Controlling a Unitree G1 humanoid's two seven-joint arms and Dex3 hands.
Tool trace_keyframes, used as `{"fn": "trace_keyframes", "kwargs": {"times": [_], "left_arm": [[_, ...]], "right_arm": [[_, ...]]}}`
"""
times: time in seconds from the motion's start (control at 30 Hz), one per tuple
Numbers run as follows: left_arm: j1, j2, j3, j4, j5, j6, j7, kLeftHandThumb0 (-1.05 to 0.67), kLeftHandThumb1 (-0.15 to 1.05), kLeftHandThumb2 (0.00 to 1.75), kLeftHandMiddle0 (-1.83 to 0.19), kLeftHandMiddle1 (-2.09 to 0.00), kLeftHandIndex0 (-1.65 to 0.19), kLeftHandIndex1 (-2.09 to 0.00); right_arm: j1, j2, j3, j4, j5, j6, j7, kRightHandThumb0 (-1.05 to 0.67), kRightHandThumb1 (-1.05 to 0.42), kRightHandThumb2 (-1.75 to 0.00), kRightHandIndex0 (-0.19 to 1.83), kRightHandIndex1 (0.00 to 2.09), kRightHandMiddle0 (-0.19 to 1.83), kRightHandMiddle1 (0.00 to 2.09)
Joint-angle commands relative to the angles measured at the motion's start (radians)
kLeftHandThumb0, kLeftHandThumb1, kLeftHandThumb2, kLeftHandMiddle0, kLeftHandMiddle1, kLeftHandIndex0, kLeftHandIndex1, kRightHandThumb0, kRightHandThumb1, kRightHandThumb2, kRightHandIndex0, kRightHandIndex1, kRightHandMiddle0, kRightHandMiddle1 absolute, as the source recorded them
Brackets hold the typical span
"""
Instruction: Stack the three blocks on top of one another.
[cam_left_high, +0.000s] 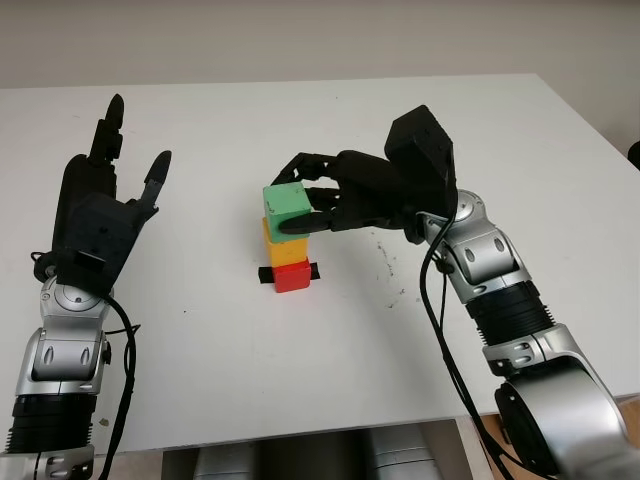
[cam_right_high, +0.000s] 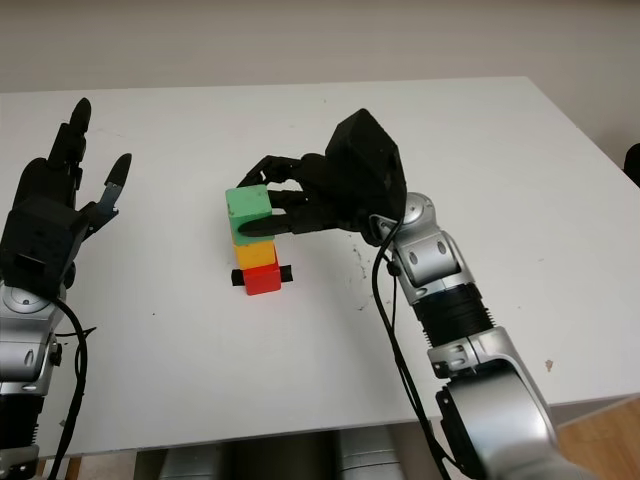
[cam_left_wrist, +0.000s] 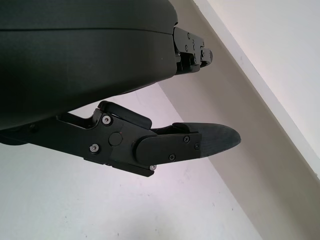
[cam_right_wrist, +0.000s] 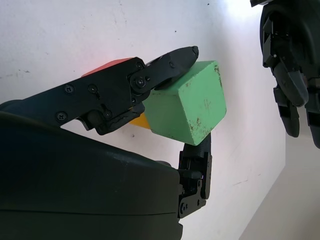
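A red block (cam_left_high: 292, 276) sits on the white table (cam_left_high: 200, 350) over a strip of black tape, with a yellow block (cam_left_high: 282, 249) on top of it. My right hand (cam_left_high: 305, 200) is shut on a green block (cam_left_high: 287, 210), which sits tilted on or just above the yellow block. In the right wrist view its fingers (cam_right_wrist: 165, 65) clamp the green block (cam_right_wrist: 187, 102) from two sides, the yellow and red blocks showing behind. My left hand (cam_left_high: 110, 190) is raised open above the table's left side.
A few dark scuff marks (cam_left_high: 385, 262) dot the table just right of the stack. The table's near edge (cam_left_high: 300, 432) runs along the bottom, and a wall rises behind its far edge.
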Motion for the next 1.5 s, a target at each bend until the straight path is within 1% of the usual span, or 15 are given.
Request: {"fn": "trace_keyframes", "kwargs": {"times": [0.0,0.27,0.33,0.4,0.47,0.57,0.6,0.7,0.8,0.93,1.03,1.27,1.37,1.43,1.47], "left_arm": [[0.000,0.002,0.004,-0.017,-0.001,-0.001,0.002,-0.68,1.05,0.50,0.03,-0.05,-0.05,-0.06],[-0.004,0.002,0.006,-0.010,-0.009,-0.009,-0.002,-0.68,1.05,0.49,0.03,-0.05,-0.05,-0.06],[-0.004,0.003,0.005,-0.009,-0.010,-0.008,-0.002,-0.68,1.05,0.49,0.03,-0.05,-0.06,-0.06],[-0.005,0.005,0.004,-0.008,-0.009,-0.007,-0.001,-0.68,1.05,0.49,0.03,-0.05,-0.05,-0.06],[-0.006,0.006,0.003,-0.005,-0.007,-0.009,0.001,-0.68,1.05,0.49,0.03,-0.05,-0.05,-0.05],[-0.007,0.006,0.002,-0.002,-0.004,-0.011,0.001,-0.67,1.05,0.49,0.03,-0.05,-0.05,-0.06],[-0.007,0.006,0.002,-0.002,-0.005,-0.012,0.000,-0.67,1.05,0.49,0.03,-0.05,-0.05,-0.06],[-0.007,0.005,0.002,-0.005,-0.007,-0.011,0.000,-0.67,1.05,0.49,0.03,-0.05,-0.05,-0.05],[-0.006,0.004,0.002,-0.007,-0.007,-0.007,0.000,-0.67,1.05,0.49,0.03,-0.05,-0.05,-0.05],[-0.006,0.004,0.000,-0.009,-0.004,-0.002,-0.001,-0.67,1.05,0.49,0.03,-0.05,-0.05,-0.05],[-0.005,0.003,-0.001,-0.009,-0.004,-0.003,-0.001,-0.66,1.05,0.50,0.04,-0.05,-0.04,-0.05],[0.001,0.001,-0.002,-0.010,0.001,-0.005,0.004,-0.67,1.05,0.50,0.04,-0.05,-0.04,-0.05],[0.013,-0.002,0.006,-0.014,0.000,-0.013,0.011,-0.67,1.05,0.50,0.04,-0.05,-0.04,-0.05],[0.027,-0.005,0.010,-0.024,-0.004,-0.020,0.014,-0.67,1.05,0.51,0.04,-0.05,-0.04,-0.05],[0.032,-0.005,0.011,-0.029,-0.004,-0.023,0.015,-0.67,1.05,0.52,0.04,-0.05,-0.04,-0.05]], "right_arm": [[-0.013,0.004,-0.004,0.016,-0.001,-0.012,-0.001,-0.49,-0.91,-0.05,0.27,0.06,0.40,1.59],[-0.015,-0.003,0.006,0.025,-0.012,-0.036,0.015,-0.53,-0.91,-0.06,0.27,0.06,0.38,1.60],[-0.014,-0.003,0.003,0.024,-0.011,-0.036,0.023,-0.54,-0.91,-0.05,0.27,0.06,0.33,1.55],[-0.014,-0.003,0.000,0.023,-0.007,-0.026,0.035,-0.55,-0.90,-0.05,0.25,0.05,0.26,1.43],[-0.015,-0.009,0.003,0.013,-0.007,-0.007,0.050,-0.58,-0.90,-0.05,0.22,0.04,0.22,1.26],[-0.017,-0.017,0.001,0.009,0.005,-0.009,0.092,-0.64,-0.90,-0.05,0.09,0.02,0.12,0.85],[-0.017,-0.019,-0.003,0.009,0.013,-0.009,0.107,-0.67,-0.90,-0.05,-0.01,0.02,0.06,0.65],[-0.018,-0.030,-0.011,0.010,0.039,-0.037,0.162,-0.74,-0.89,-0.05,-0.16,0.01,-0.10,0.33],[-0.017,-0.048,-0.012,-0.002,0.064,-0.109,0.233,-0.83,-0.88,-0.05,-0.19,0.00,-0.18,0.06],[-0.013,-0.063,-0.019,-0.018,0.080,-0.173,0.272,-0.92,-0.88,-0.05,-0.19,0.00,-0.19,0.00],[-0.010,-0.069,-0.026,-0.037,0.075,-0.237,0.270,-0.93,-0.89,-0.06,-0.19,0.00,-0.19,0.00],[-0.007,-0.080,-0.081,-0.036,0.063,-0.311,0.157,-1.00,-0.90,-0.06,-0.19,0.00,-0.19,0.00],[-0.016,-0.084,-0.151,0.018,0.090,-0.309,0.088,-1.03,-0.99,-0.09,-0.19,0.00,-0.19,0.00],[0.004,-0.075,-0.203,0.017,0.103,-0.296,0.001,-0.96,-1.03,-0.51,-0.19,0.00,-0.19,0.00],[0.011,-0.070,-0.219,0.015,0.108,-0.294,-0.030,-0.94,-1.04,-0.59,-0.19,0.00,-0.19,0.00]]}}
